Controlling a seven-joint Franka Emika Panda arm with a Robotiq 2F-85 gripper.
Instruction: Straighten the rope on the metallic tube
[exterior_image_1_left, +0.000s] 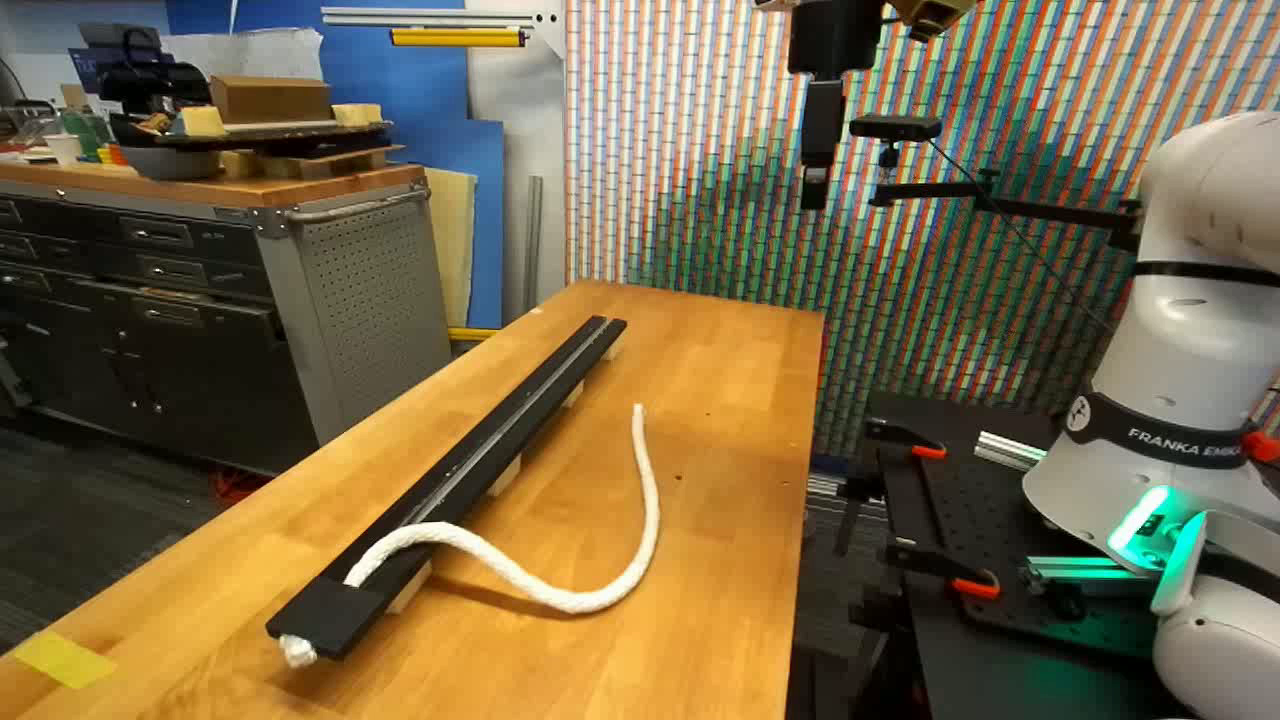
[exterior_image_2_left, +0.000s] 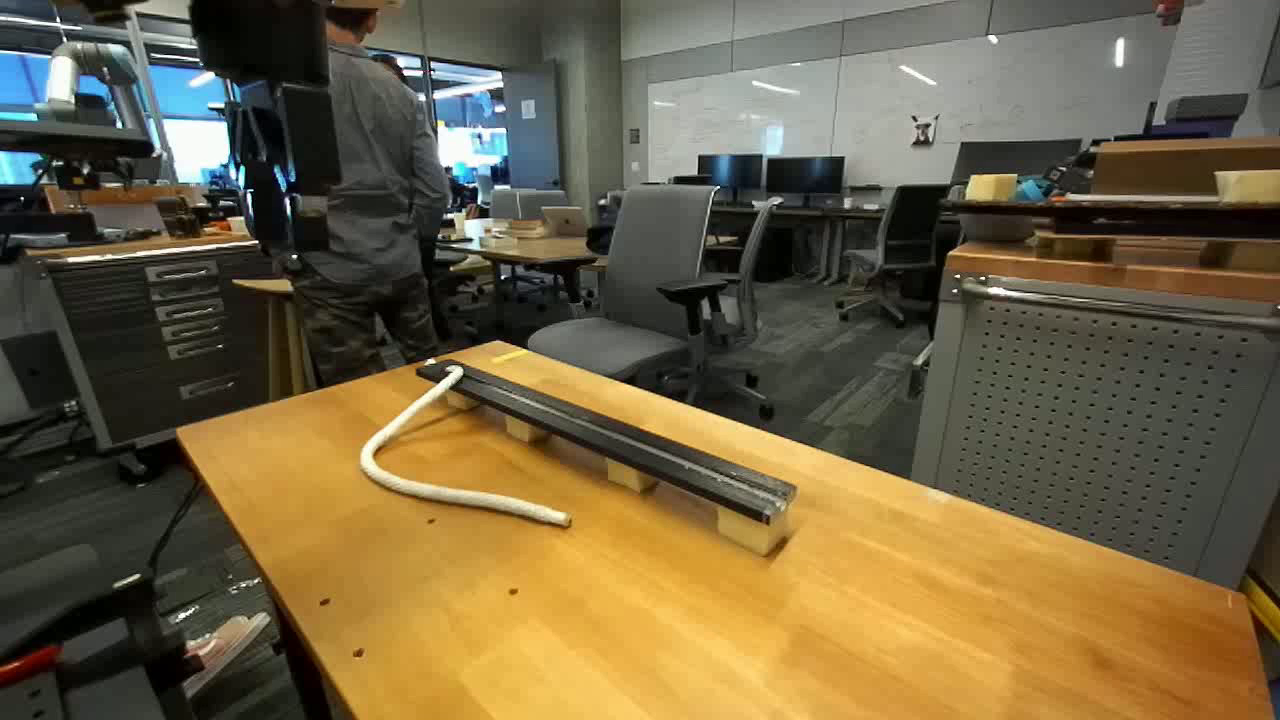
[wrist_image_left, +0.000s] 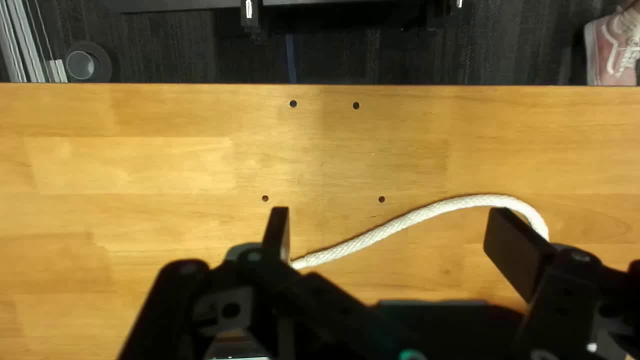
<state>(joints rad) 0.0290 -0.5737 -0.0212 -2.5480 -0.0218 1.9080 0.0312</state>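
The white rope (exterior_image_1_left: 650, 510) is held at the near end of the dark metallic tube (exterior_image_1_left: 515, 430), where a short stub pokes out. It arches over the tube's side and curves in an S across the table, its loose end lying apart from the tube. The rope (exterior_image_2_left: 430, 490) and tube (exterior_image_2_left: 620, 443) also show in an exterior view. My gripper (exterior_image_1_left: 815, 195) hangs high above the table, far from the rope. In the wrist view the gripper (wrist_image_left: 390, 215) is wide open and empty; the rope (wrist_image_left: 415, 216) lies far below, partly hidden by the fingers. The tube is hidden there.
The wooden table (exterior_image_1_left: 730, 370) carries the tube on several small wooden blocks (exterior_image_2_left: 752, 530). Yellow tape (exterior_image_1_left: 65, 660) marks a table corner. A camera on a bracket (exterior_image_1_left: 895, 128) stands beside the gripper. A person (exterior_image_2_left: 375, 180) and a chair (exterior_image_2_left: 650, 270) are behind the table.
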